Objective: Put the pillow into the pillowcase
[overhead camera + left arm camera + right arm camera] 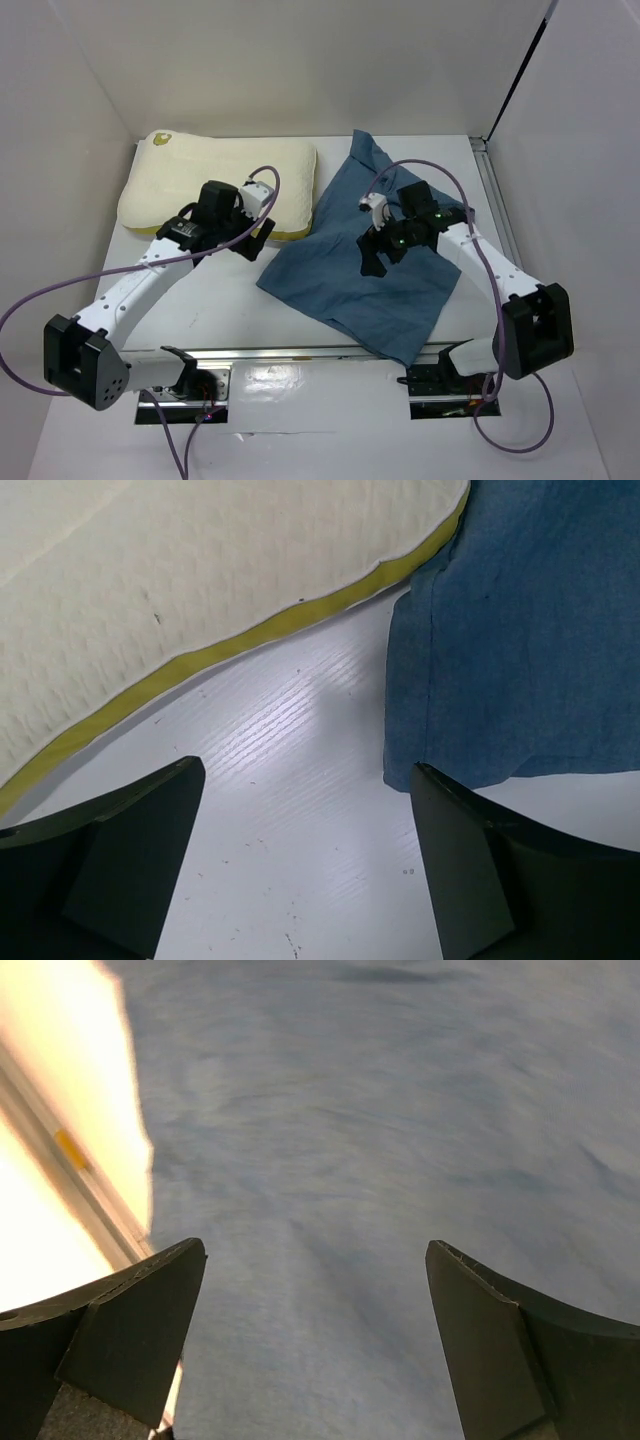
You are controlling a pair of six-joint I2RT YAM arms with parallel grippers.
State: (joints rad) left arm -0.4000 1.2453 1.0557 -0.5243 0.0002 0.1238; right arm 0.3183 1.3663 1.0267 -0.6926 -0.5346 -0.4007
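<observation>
Okay, pillow (pixel 220 160) sits left of pillowcase (pixel 335 275), its corner touching or nearly so. Long axis runs across table (pixel 290 740). Plump, cream, yellow seam on near edge. Your left gripper (pixel 305 770) hangs wide open just left of pillowcase hem, pillow edge just beyond fingertips, so this arm is nearer. Pillowcase flat, wrinkled, slate-blue, opening not visible. Your right gripper (pixel 315 1245) is spread open over pillowcase middle, holding nothing.

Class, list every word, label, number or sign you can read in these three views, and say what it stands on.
No text can be read.
The pillow bears a small darker yellow mark near one corner: too small to read.
The pillowcase shows no print.
</observation>
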